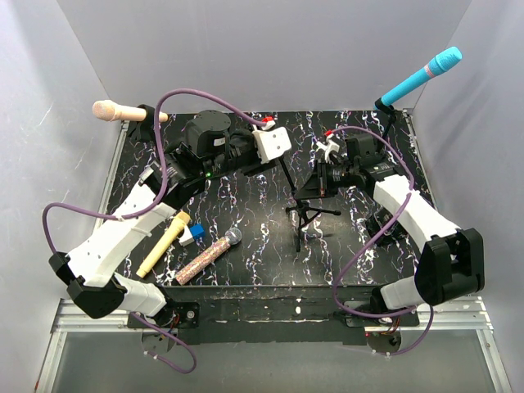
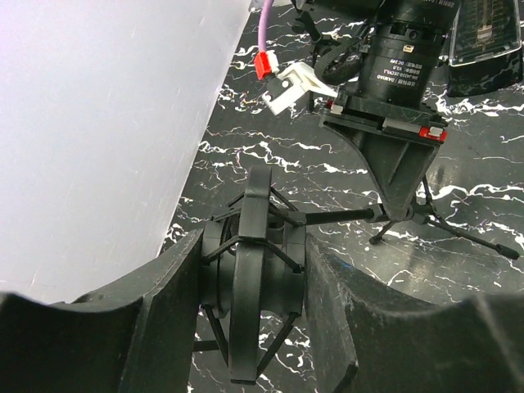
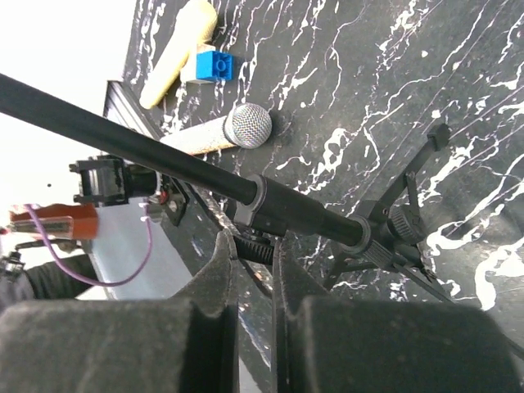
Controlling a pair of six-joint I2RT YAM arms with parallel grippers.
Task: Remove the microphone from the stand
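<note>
A black tripod stand (image 1: 301, 214) is on the marbled table, its pole leaning up to the left. My left gripper (image 1: 270, 160) is shut on the black ring mount (image 2: 250, 246) at the pole's top, one finger on each side (image 2: 255, 278). I see no microphone inside that mount. My right gripper (image 1: 309, 190) comes in from the right, low on the pole (image 3: 311, 214). Its jaws (image 3: 254, 246) are almost together on a black ribbed knob just under the pole's clamp. A glittery pink microphone with a silver head (image 1: 209, 256) (image 3: 233, 129) lies flat on the table near the front left.
A yellow microphone (image 1: 164, 243) and a blue brick (image 1: 196, 232) lie left of the glittery one. A peach microphone (image 1: 115, 110) pokes out of a holder at the back left, and a cyan one (image 1: 422, 75) at the back right. White walls enclose the table.
</note>
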